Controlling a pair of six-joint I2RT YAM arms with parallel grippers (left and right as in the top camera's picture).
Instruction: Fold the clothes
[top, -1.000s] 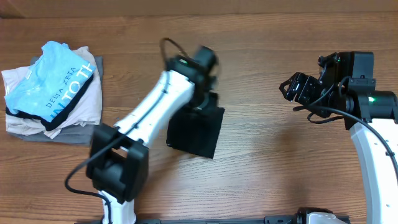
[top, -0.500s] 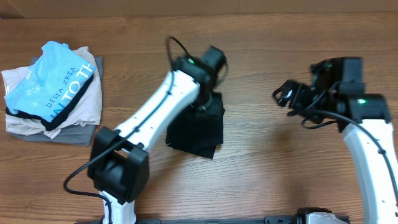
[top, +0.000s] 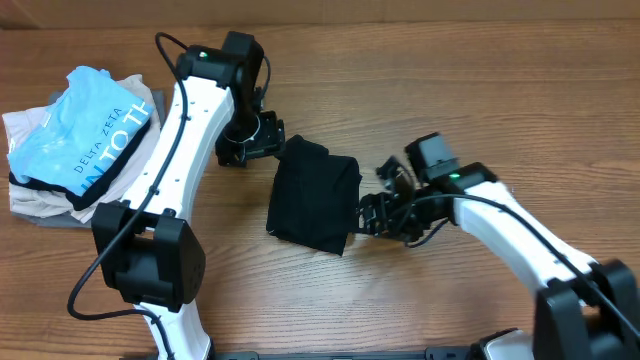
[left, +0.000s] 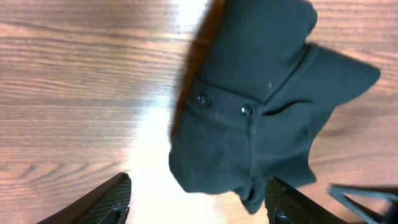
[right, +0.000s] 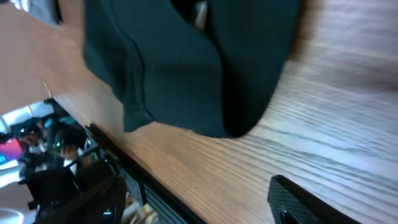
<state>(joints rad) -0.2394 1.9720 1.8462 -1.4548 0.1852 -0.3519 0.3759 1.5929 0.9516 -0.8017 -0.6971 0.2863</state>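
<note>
My left gripper (top: 262, 136) and right gripper (top: 372, 214) both stood spread, empty. The black shirt (top: 312, 195), soft matte knit folded into a lumpy rectangle, lay between them on the wood-grain worktop (top: 450, 80), two small studs beside one seam. A blue shirt (top: 85, 125) behind my left gripper read "DELTA ZETA".

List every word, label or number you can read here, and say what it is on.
"DELTA ZETA": small white lettering on the light-blue shirt, overhead view.
"TO TH": larger white letters below it on the same shirt, cut off by folds, so the full word cannot be read.
Black shirt: no readable text in any view.
</note>
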